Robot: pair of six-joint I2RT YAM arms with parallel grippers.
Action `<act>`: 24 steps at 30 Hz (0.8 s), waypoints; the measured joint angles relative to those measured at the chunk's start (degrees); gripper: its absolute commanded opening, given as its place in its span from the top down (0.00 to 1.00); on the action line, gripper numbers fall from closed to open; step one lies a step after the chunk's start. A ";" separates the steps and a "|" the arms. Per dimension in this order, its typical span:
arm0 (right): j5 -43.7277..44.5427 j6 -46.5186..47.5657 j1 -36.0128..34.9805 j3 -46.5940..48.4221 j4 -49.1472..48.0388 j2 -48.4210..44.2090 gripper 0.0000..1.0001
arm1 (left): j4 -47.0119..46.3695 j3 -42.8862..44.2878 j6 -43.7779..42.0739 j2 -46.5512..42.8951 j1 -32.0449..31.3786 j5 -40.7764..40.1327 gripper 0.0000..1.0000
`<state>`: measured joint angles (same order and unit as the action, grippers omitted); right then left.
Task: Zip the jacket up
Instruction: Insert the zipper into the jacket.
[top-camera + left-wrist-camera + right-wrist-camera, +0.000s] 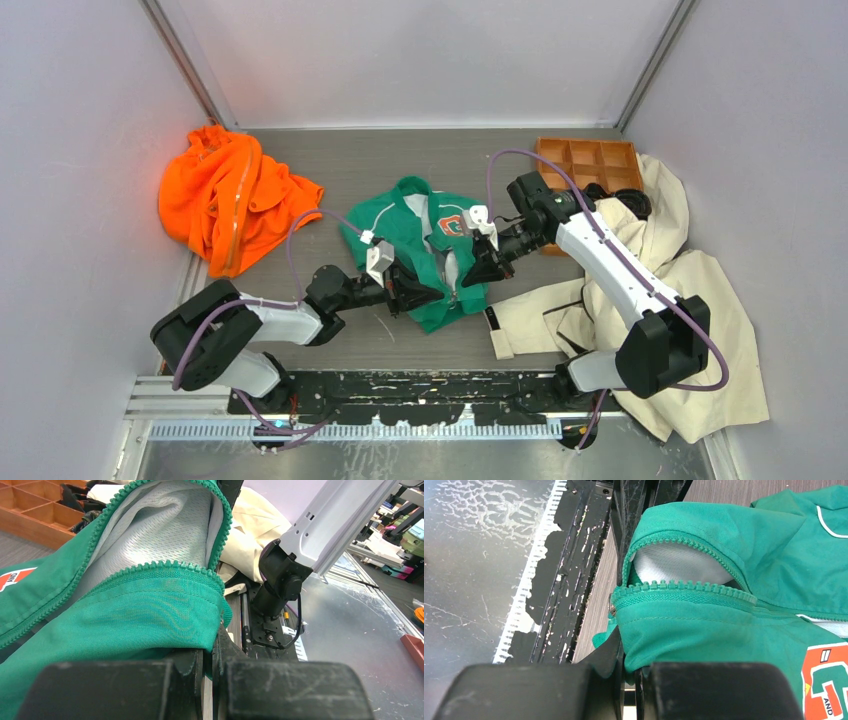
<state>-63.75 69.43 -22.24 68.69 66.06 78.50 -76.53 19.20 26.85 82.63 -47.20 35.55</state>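
The green jacket (408, 216) lies in the middle of the table, its front partly open and its orange-and-white patch (450, 223) facing up. My left gripper (430, 296) is shut on the jacket's front edge from the left. In the left wrist view the fingers (212, 655) pinch green fabric (140, 615) under a row of zipper teeth (170, 568), with pale lining (160, 530) above. My right gripper (472, 274) is shut on the other front edge. In the right wrist view the fingers (630, 672) clamp green cloth (704, 630) below the zipper teeth (684, 586).
A bright orange garment (230, 195) lies at the back left. A cream coat (690, 300) is spread under and around the right arm. A wooden compartment tray (588, 160) stands at the back right. Grey walls close in both sides.
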 measured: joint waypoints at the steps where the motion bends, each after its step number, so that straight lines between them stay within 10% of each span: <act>1: 0.00 0.15 0.00 0.00 0.02 0.00 0.99 | 0.02 0.00 0.00 -0.02 0.00 0.00 1.00; 24: -0.46 6.16 0.22 0.00 3.30 0.00 0.99 | -0.42 0.11 2.29 0.20 0.00 -0.37 1.00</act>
<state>-64.20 75.59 -22.02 68.69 69.36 78.50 -76.95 19.31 29.15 82.83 -47.20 35.18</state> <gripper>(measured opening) 0.116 0.032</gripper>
